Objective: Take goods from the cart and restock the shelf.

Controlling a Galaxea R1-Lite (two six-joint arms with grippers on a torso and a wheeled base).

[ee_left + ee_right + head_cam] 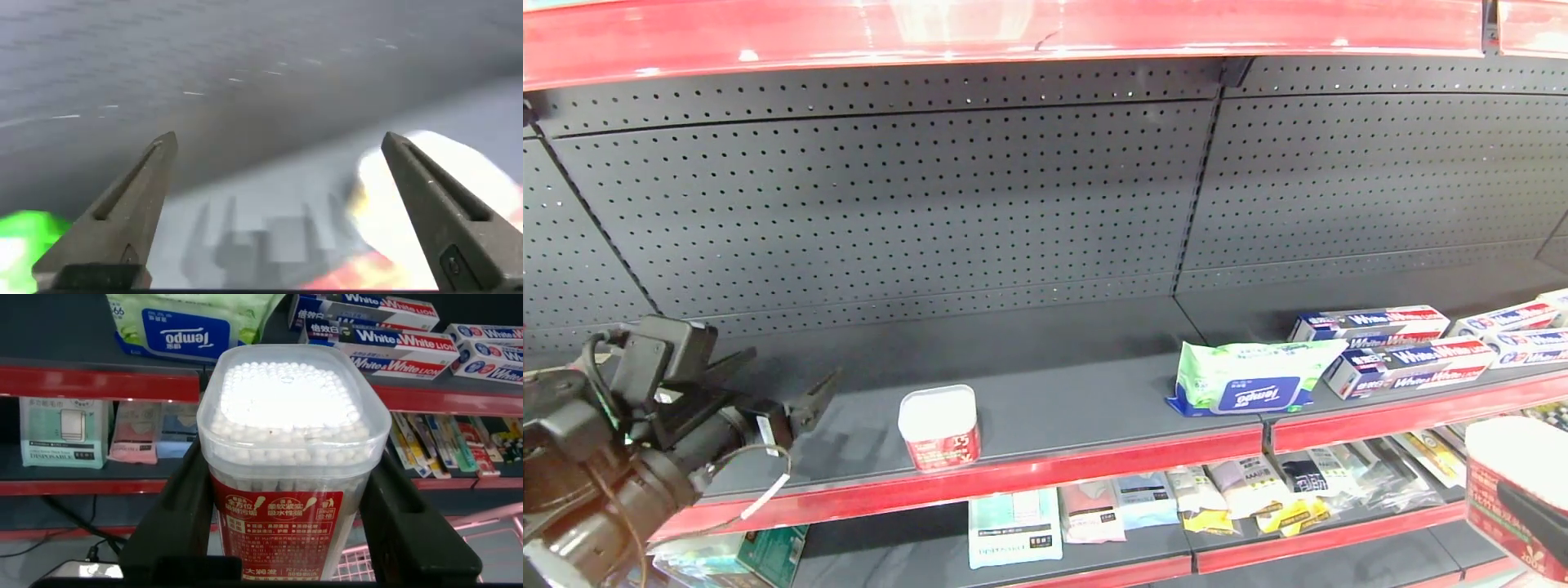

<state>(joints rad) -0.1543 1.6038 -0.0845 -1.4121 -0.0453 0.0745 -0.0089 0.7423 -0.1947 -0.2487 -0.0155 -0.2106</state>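
Note:
A clear tub of cotton swabs (291,449) with a red label stands upright between the fingers of my right gripper (294,539), which is shut on it. The same tub (1507,465) shows low at the right in the head view, in front of the shelf, with the right gripper (1525,500) around it. A second cotton swab tub (938,427) stands on the dark shelf board (1054,384) near its red front edge. My left gripper (796,363) hangs open to the left of that tub, over the board. In the left wrist view the left gripper (279,140) is open and holds nothing, with the shelf tub (433,204) blurred beyond one finger.
A green and blue pack of wipes (1250,377) lies on the shelf to the right of the tub, and several toothpaste boxes (1409,351) lie farther right. The lower shelf (1258,547) holds flat packets. A perforated back panel (931,204) closes the shelf behind.

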